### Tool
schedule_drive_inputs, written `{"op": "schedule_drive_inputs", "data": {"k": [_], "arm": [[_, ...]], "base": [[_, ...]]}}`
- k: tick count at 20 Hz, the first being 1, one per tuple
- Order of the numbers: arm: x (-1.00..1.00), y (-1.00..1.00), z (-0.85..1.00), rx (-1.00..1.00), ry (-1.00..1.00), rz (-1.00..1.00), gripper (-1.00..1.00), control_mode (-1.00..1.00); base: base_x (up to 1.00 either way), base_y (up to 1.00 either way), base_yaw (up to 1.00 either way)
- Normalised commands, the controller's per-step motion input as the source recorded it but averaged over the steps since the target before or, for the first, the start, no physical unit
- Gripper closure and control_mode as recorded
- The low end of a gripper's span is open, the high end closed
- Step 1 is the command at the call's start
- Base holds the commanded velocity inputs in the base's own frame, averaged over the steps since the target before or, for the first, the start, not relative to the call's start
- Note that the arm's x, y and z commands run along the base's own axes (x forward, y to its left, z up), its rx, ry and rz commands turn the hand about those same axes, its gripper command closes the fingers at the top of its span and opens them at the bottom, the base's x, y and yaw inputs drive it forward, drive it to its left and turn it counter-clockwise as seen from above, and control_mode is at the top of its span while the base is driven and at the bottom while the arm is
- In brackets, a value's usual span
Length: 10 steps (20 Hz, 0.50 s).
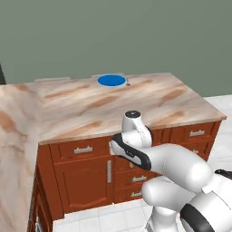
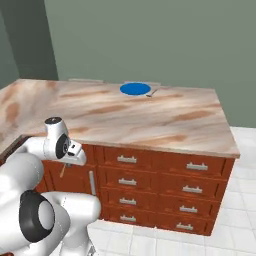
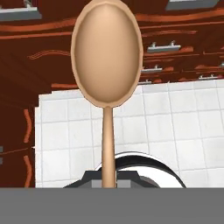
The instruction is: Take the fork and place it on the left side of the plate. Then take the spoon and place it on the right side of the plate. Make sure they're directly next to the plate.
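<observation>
Gripper (image 3: 109, 181) pinches spoon (image 3: 107, 57) below counter (image 1: 136, 108) edge, over open floor (image 3: 175, 127).

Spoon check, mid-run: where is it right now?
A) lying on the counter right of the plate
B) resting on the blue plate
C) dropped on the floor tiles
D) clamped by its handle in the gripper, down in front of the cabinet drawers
D: in the hand view the spoon rises from the shut gripper, its handle pinched between the fingertips, with drawers and floor tiles behind it.
</observation>
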Motion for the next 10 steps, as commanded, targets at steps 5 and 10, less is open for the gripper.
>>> {"op": "schedule_drive_inputs", "data": {"k": [5, 10], "arm": [[0.00, 0.00, 0.00, 0.00, 0.00, 0.00, 1.00, 1.00], [0.00, 0.00, 0.00, 0.00, 0.00, 0.00, 1.00, 1.00]], "base": [[0.00, -0.20, -0.56], [0.08, -0.26, -0.51]]}}
